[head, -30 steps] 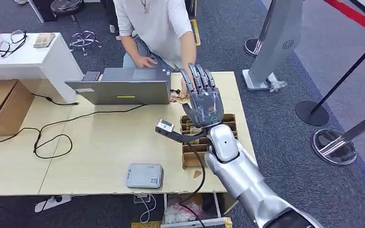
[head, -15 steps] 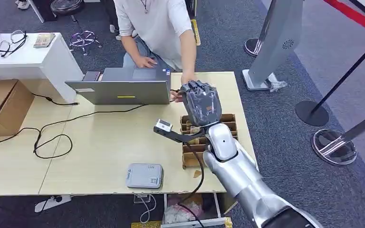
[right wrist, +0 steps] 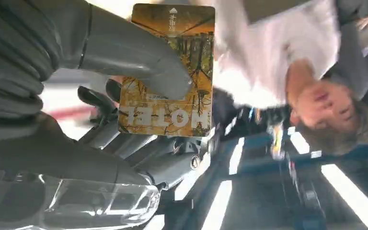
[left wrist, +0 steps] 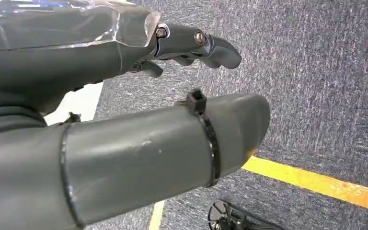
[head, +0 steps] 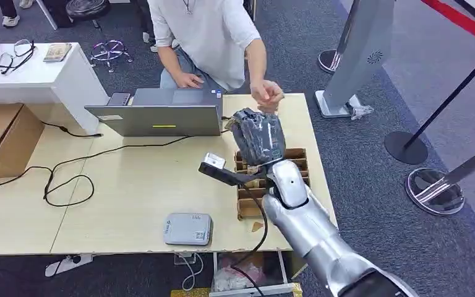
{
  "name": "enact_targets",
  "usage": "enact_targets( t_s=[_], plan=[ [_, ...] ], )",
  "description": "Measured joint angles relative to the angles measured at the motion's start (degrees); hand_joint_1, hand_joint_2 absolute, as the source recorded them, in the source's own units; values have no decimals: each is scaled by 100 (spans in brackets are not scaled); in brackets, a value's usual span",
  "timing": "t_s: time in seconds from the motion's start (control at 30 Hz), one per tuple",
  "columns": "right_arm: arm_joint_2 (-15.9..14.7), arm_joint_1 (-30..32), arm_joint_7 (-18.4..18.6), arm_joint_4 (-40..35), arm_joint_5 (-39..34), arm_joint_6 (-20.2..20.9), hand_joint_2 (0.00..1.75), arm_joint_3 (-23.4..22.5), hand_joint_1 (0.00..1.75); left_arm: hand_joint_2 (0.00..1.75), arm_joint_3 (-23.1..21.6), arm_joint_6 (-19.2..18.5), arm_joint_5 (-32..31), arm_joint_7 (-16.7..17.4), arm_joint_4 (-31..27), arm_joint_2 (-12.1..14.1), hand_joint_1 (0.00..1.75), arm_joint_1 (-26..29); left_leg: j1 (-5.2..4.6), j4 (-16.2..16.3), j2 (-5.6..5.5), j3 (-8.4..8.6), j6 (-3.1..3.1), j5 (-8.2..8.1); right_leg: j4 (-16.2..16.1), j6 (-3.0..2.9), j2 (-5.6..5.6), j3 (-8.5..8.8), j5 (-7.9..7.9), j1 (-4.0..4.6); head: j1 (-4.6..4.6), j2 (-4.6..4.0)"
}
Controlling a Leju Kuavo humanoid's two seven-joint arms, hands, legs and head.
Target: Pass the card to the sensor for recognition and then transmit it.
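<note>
The robot's right hand [head: 258,136] — thumb and fingers clamped on an orange printed hotel card [right wrist: 168,72] — hangs near the pale wooden table's [head: 130,192] far right corner; left hand [left wrist: 124,96] fingers apart, holding nothing.

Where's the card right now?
The card is held in the right robot hand, thumb pressed on its face in the right wrist view; in the head view that hand is raised over the table's right end, beside the laptop.
</note>
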Motion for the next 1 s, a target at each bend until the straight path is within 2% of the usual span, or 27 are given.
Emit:
enact_targets(
  t_s=[0.1,0.13,0.2,0.37,0.4,0.47,0.57,0.63,0.73,1.0],
  plan=[
    [42,109,-367,-256,-1029,748,175,0,175,0,2,4,2,7,0,0,0,1,0,0,0,-1,0,0,0,0,0,-1,0,0,-2,0],
    [43,155,-438,-410,-1539,1271,175,2,175,0,2,2,0,7,-2,0,0,0,0,0,0,-1,0,0,0,0,0,-1,0,0,-2,0],
    [44,235,-482,-652,-2194,1965,175,20,175,0,2,-2,-13,9,-2,0,0,2,0,0,0,-2,0,0,0,0,0,-2,0,0,-2,0],
    [44,315,-500,-1055,-2568,2350,175,63,175,0,2,-4,-15,9,0,0,0,2,0,0,1,-1,0,0,0,0,0,-2,0,0,0,0],
    [41,323,-556,-1102,-2807,2580,175,66,175,0,2,-2,-15,4,0,0,0,2,0,0,1,-1,0,0,0,0,0,-2,0,0,0,0],
    [41,361,-660,-1211,-3567,3347,175,92,175,0,2,18,-15,-44,0,-4,0,3,0,0,1,-1,0,0,0,0,0,-2,0,0,0,0],
    [41,441,-623,-1359,-4597,4372,175,194,175,0,2,42,-13,-127,0,-15,0,4,0,0,0,-1,0,0,0,0,0,-2,0,0,0,0],
    [31,459,-546,-1372,-5059,4808,175,324,175,0,2,50,-4,-135,0,-20,0,3,0,0,1,-1,0,0,0,0,1,-2,0,0,0,0],
    [33,423,-491,-1304,-5284,5015,175,560,175,0,2,52,2,-111,0,-24,0,3,1,0,1,-2,0,0,0,0,1,-2,0,1,-2,0],
    [133,122,-443,-506,-5642,5035,175,1187,175,0,4,-98,-18,-20,0,-2,0,3,1,0,0,-2,0,1,0,0,0,0,0,0,-2,0]
  ],
)
